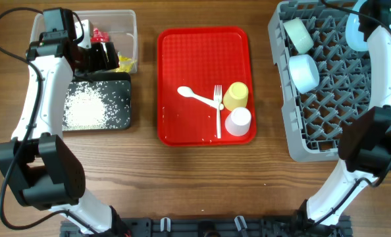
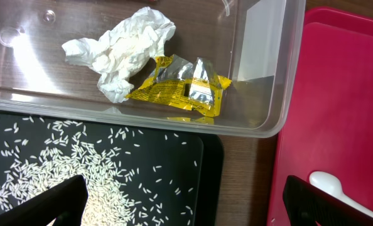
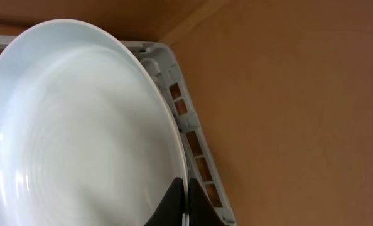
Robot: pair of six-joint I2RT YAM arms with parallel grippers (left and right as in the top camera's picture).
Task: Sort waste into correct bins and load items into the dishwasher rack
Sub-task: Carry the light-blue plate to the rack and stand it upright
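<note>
My left gripper [image 1: 103, 56] [image 2: 186, 201] is open and empty, above the near edge of the clear tub [image 1: 126, 26] [image 2: 262, 107]. The tub holds a white wrapper [image 2: 127, 50], a yellow wrapper [image 2: 180, 88] [image 1: 125, 64] and a red wrapper [image 1: 101, 34]. Rice grains [image 1: 87, 108] [image 2: 61, 169] lie in the black tray [image 1: 120, 122] [image 2: 193, 163]. My right gripper [image 1: 363, 13] [image 3: 186, 188] is shut on the rim of the light blue plate [image 1: 355, 29] [image 3: 80, 125], held on edge at the far right corner of the grey rack [image 1: 340, 118] [image 3: 196, 157]. Two bowls [image 1: 298, 34] [image 1: 303, 71] stand in the rack.
The flat red tray [image 1: 176, 66] [image 2: 337, 113] in the middle carries a white spoon [image 1: 194, 96] [image 2: 328, 185], a fork [image 1: 218, 112], a yellow cup [image 1: 235, 96] and a white cup [image 1: 238, 122]. Bare wood lies along the table's front.
</note>
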